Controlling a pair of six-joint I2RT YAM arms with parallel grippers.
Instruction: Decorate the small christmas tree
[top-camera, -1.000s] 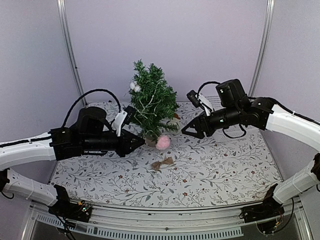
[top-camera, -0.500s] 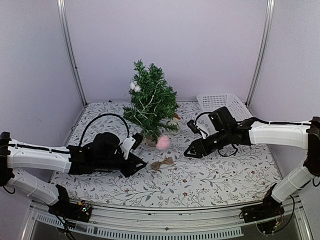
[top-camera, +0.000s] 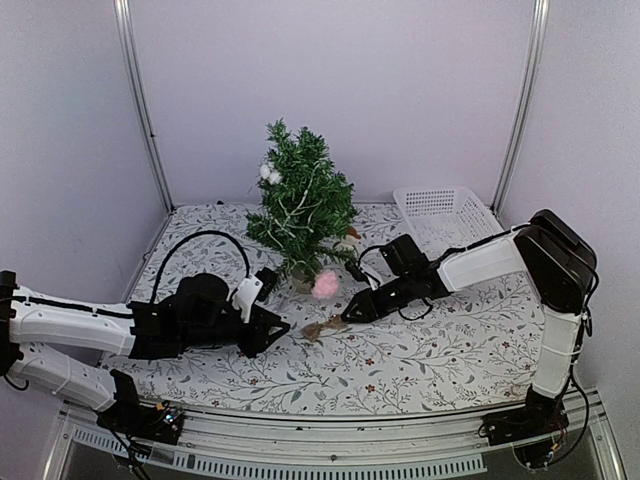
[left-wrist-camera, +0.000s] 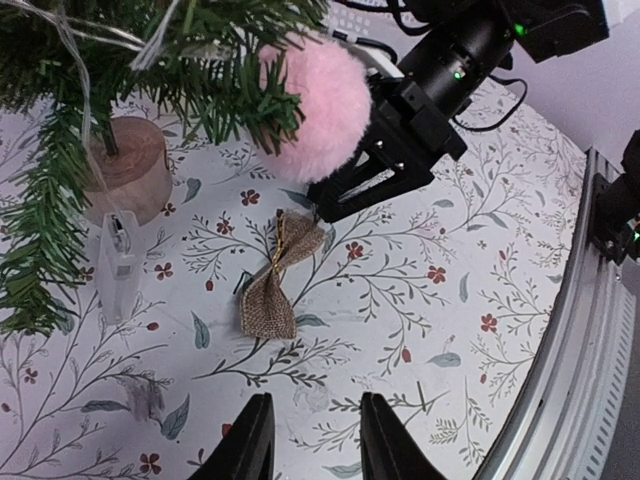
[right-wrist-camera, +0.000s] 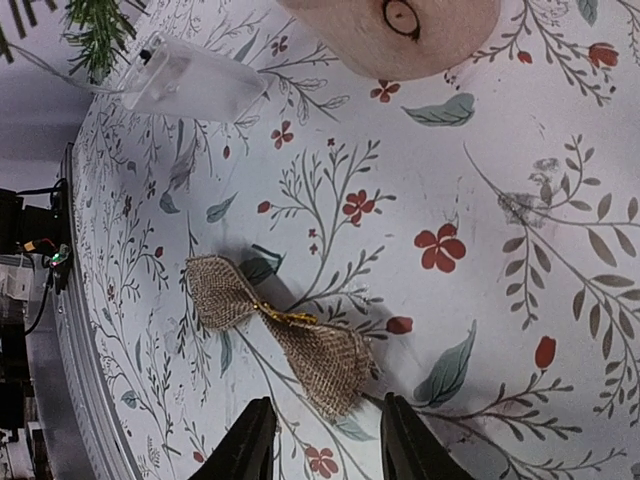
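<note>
Step in hand: picking up an ornament. A brown burlap bow with a gold tie at its waist lies flat on the floral-print bench. It is just in front of the small christmas tree, a dark green bristly cone on a pale round wooden stump, upright at back-centre of the bench.

Right claw is low over the bench, fingers apart at medium width. One end of the bow sits right at the gap between the tips. No pinch visible, nothing held.

Left claw is higher up on the other side of the bow, narrow gap, empty, tips apart from the bow.

A fluffy pink pom-pom already hangs on a low branch. A clear plastic battery box lies beside the stump. A white plastic lattice basket sits at back right, contents not readable.

Next move, my judgement: right claw eases forward until its fingers straddle the burlap, closes on the lobe or the gold waist, lifts, then carries to a free branch. The bow looks thin and floppy, so the tips must go right down to the surface. Risk: shoving it along instead of gripping it. Left claw should come in to take the bow's other end.
</note>
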